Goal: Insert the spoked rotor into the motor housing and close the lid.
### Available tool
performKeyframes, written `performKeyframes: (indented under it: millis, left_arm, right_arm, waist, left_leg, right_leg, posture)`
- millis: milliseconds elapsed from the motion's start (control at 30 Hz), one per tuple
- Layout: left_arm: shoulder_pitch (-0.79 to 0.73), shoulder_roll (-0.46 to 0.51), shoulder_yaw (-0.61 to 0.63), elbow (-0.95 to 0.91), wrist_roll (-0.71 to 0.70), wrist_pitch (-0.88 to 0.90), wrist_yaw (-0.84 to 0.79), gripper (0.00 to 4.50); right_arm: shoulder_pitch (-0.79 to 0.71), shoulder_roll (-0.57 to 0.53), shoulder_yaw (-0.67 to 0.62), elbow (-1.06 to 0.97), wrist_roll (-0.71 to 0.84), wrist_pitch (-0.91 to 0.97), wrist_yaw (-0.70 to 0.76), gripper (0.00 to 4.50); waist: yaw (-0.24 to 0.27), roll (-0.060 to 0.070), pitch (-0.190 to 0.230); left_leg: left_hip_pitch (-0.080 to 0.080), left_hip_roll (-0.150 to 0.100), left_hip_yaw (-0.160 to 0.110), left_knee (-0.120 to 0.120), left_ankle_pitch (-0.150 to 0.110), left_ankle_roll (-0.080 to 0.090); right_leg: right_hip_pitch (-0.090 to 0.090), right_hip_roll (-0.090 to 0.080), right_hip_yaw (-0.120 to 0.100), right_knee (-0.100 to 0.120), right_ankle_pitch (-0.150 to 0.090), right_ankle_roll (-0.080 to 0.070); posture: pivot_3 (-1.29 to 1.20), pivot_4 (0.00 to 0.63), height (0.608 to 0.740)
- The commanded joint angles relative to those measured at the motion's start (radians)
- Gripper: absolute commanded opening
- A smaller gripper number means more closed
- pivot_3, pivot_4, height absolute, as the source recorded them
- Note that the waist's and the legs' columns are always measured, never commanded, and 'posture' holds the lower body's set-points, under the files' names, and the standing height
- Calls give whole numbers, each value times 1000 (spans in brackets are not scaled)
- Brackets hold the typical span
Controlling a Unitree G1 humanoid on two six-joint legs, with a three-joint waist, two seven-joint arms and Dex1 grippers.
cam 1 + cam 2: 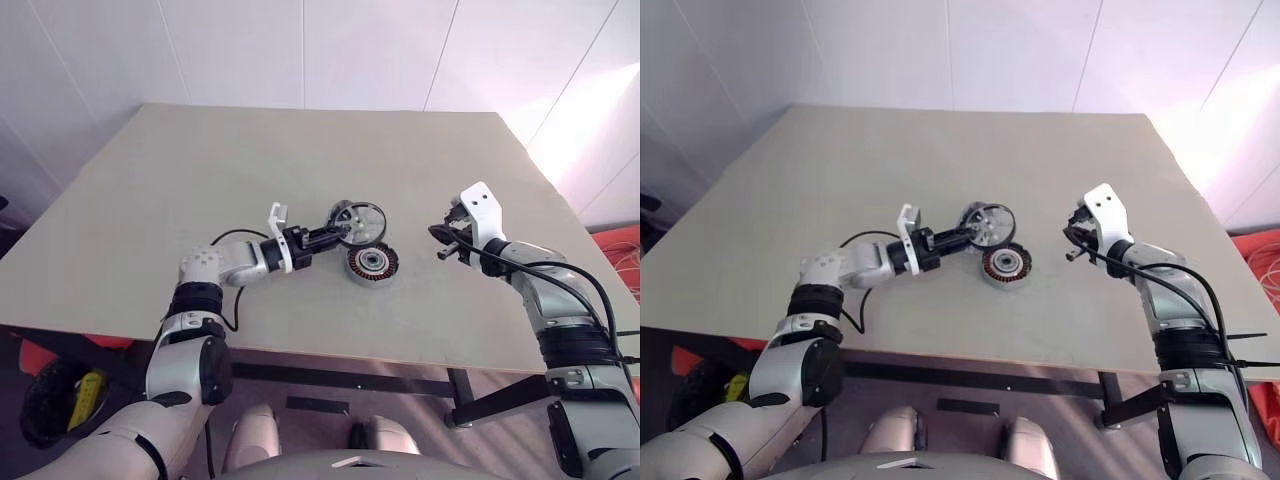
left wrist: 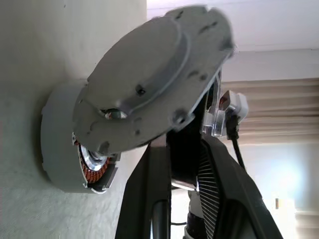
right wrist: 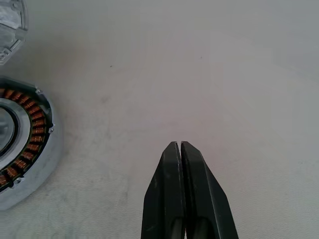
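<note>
Spoked rotor gripped by left end effector [image 1: 335, 235] hovers just beside motor housing [image 1: 372, 263]; centre it flat before lowering. Right end effector [image 3: 180, 145] is closed, empty.

Silver-grey jointed arms, black cables, white wrist brackets, black two-fingered hands

**Metal on a matt top**

My tabletop [image 3: 209, 64] looks matt, pale and faintly mottled. The motor housing [image 3: 22, 144] shows brushed grey metal around glossy copper windings. My lid [image 2: 149, 89] is dull cast grey metal. My end effector fingers [image 3: 182, 199] are smooth black plastic.
</note>
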Motion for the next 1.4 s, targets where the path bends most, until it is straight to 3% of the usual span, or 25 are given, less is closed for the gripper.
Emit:
performKeyframes:
  millis: [33, 700, 1400]
  left_arm:
    - [-47, -7, -28, 36, 42, -2, -66, 399]
    - [-128, -33, -30, 200, 218, -71, -151, 399]
    - [-147, -59, -26, 244, 318, -142, -158, 399]
  right_arm:
    - [5, -36, -42, -61, 19, 2, 12, 0]
    - [160, -198, -139, -246, 158, 18, 240, 0]
    - [148, -211, -143, -387, 226, 126, 221, 0]
  waist:
    - [0, 0, 0]
    - [20, 0, 0]
    - [28, 0, 0]
  left_leg:
    - [-1, 0, 0, 0, 0, 1]
    - [0, -4, 0, 0, -2, 4]
    - [1, -5, 0, 0, -2, 4]
  right_leg:
    - [0, 0, 0, 0, 0, 0]
    - [1, -4, -1, -1, -1, 1]
    - [2, -7, -2, -1, -4, 7]
  posture:
    - [0, 0, 740]
    - [0, 0, 740]
    - [0, 0, 740]
